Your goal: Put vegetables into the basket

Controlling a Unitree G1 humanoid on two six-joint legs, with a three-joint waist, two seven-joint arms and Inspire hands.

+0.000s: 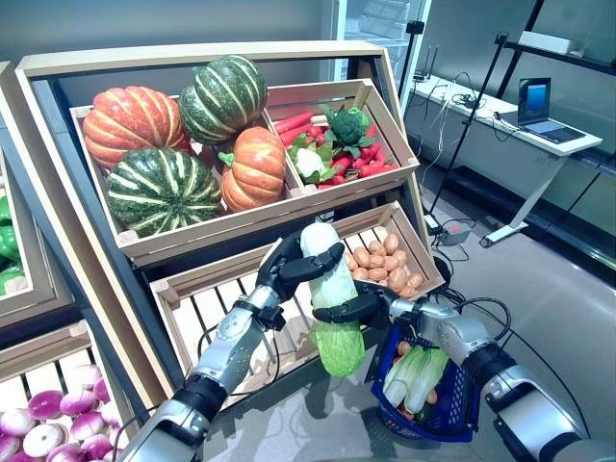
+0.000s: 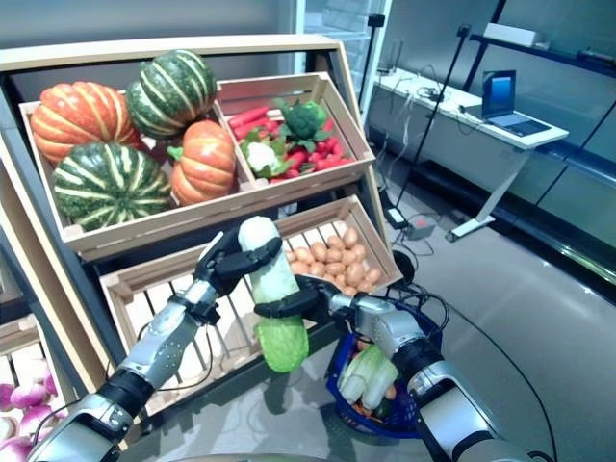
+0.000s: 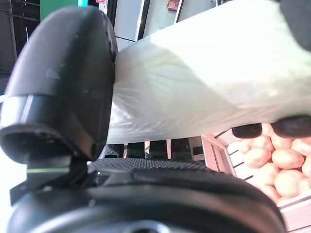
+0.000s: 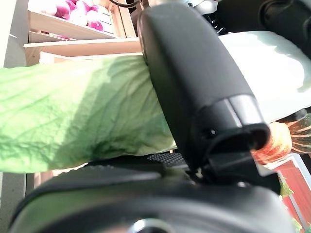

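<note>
A: In front of the wooden shelf (image 1: 87,260), in the left eye view, what do the two hands hold?

B: Both hold one napa cabbage (image 1: 330,289), which stands almost upright, white end up and green leaves down. The left hand (image 1: 287,269) has its fingers curled around the white upper part. The right hand (image 1: 358,308) closes around the middle, just below the left hand. The cabbage is in the air, before the lower crate, beside the potatoes (image 1: 385,265).

A: And the basket?

B: The blue basket (image 1: 452,423) is low on the right, under the right arm. It already contains pale green vegetables (image 1: 416,377). The cabbage hangs just left of it, not inside.

A: Does the right eye view add something?

B: The same grasp. On the upper shelf are the pumpkins (image 2: 115,144) and a crate of mixed vegetables (image 2: 289,140). A laptop (image 2: 510,106) stands on a bench (image 2: 462,120) far behind.

A: The left wrist view?

B: The thumb presses on the white stalk, and the fingers (image 3: 291,127) wrap over its other side.

A: The right wrist view?

B: The thumb lies across the cabbage where green leaf meets white stalk. Purple onions (image 4: 77,9) show behind.
</note>
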